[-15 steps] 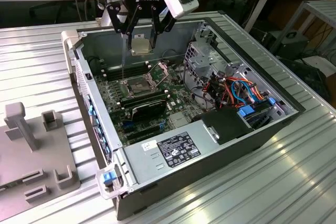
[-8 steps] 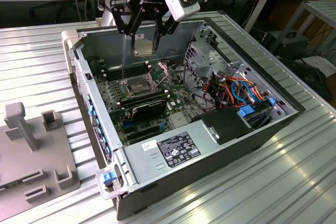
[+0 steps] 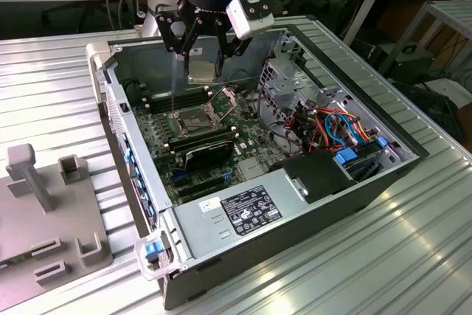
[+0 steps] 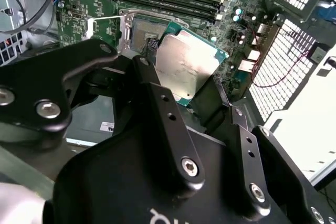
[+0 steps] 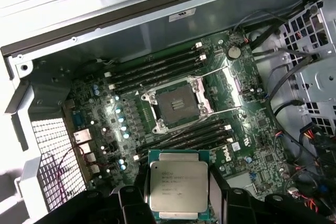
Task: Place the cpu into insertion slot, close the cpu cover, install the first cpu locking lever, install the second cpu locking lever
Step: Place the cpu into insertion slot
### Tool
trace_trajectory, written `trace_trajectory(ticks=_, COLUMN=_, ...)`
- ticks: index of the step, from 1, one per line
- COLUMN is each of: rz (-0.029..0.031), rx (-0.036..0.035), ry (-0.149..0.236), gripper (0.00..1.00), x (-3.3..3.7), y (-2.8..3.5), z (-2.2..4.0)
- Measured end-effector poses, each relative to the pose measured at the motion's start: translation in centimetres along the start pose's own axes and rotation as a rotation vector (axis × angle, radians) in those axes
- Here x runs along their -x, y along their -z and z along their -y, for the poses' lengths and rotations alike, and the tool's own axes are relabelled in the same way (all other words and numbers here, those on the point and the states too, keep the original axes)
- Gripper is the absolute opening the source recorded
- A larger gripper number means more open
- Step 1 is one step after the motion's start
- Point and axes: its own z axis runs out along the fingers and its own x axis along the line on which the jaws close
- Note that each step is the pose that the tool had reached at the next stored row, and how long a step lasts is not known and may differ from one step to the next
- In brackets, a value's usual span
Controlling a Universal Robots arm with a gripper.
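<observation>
One black hand point(image 5: 178, 205) is clamped on the small flat square silvery-tan cpu point(image 5: 178, 187), gripping two opposite edges, aloft over the green circuit board point(image 5: 262, 156). Beyond, the square black insertion slot point(image 5: 176, 103) lies uncovered and unfilled.

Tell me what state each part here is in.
cpu: gripped by the jaws, not yet seated.
insertion slot: empty, uncovered.
cpu cover: raised open.
locking levers: released, swung out.
jaws: shut on the cpu.
</observation>
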Motion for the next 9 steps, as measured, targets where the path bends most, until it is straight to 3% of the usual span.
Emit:
trace_trajectory(ticks=3, rz=0.001, rx=-0.0006, ry=-0.023, gripper=0.55, x=-0.08, y=-0.41, z=-0.29)
trace_trajectory(ticks=9, rz=0.0009, rx=-0.0006, ry=-0.023, gripper=0.55, x=-0.38, y=-0.69, z=-1.1)
